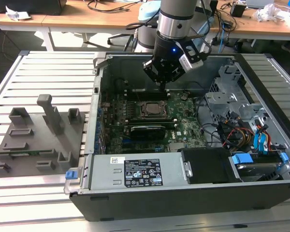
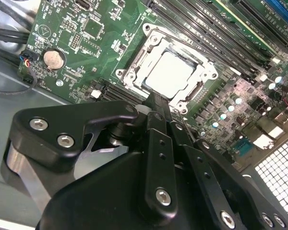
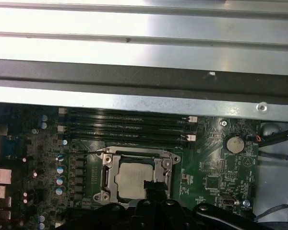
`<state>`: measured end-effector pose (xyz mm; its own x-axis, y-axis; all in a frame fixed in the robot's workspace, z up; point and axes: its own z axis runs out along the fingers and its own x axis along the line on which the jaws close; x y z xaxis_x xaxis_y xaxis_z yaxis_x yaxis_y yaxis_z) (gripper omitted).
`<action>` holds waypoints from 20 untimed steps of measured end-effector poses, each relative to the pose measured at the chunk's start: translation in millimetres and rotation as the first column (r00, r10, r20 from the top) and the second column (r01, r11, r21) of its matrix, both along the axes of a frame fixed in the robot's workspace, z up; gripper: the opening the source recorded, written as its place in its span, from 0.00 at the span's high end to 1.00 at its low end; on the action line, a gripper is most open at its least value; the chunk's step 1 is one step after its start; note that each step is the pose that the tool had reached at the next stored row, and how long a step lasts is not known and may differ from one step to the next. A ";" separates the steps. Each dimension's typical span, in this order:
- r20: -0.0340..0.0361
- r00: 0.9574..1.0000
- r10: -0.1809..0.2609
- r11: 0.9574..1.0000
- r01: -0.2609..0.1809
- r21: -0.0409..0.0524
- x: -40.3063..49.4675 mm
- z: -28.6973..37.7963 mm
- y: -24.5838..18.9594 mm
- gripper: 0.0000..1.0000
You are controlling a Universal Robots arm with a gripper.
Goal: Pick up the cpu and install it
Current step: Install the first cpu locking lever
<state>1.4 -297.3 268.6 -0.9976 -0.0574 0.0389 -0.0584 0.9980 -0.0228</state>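
The cpu (image 1: 150, 110) is a small silvery square lying flat inside the metal socket frame (image 1: 139, 107) on the green motherboard (image 1: 183, 121), within the open computer case. In both wrist views the cpu (image 2: 170, 74) (image 3: 132, 178) sits level in the frame, whose latch plate is open around it. My gripper (image 1: 163, 87) hangs a little above the board, just beyond the socket's far edge. Its black fingers are shut together with nothing between them. The gripper tip (image 2: 156, 98) (image 3: 153, 186) lies close to one edge of the socket, apart from the chip.
Memory slots (image 3: 129, 127) run along one side of the socket, and more along the other. The power supply (image 1: 140, 171), drive cage (image 1: 241, 116) and cables (image 1: 232, 133) crowd the case. A grey fixture tray (image 1: 34, 140) lies at the exterior view's left.
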 end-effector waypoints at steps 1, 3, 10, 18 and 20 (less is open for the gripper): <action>0.000 1.000 0.000 1.000 0.000 0.000 -1.2 0.0 0.0 0.89; 0.000 1.000 0.000 1.000 0.000 0.000 -4.1 0.0 0.0 0.89; 0.000 1.000 0.000 1.000 0.000 0.000 -14.8 -0.1 0.1 0.89; 0.000 1.000 0.000 1.000 0.000 0.000 -24.5 0.0 0.0 0.89; 0.000 1.000 0.000 1.000 0.000 0.000 -25.2 0.0 0.0 0.89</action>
<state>-23.8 -297.3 268.5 -0.9976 -0.0574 0.0388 -0.0583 0.9980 -0.0229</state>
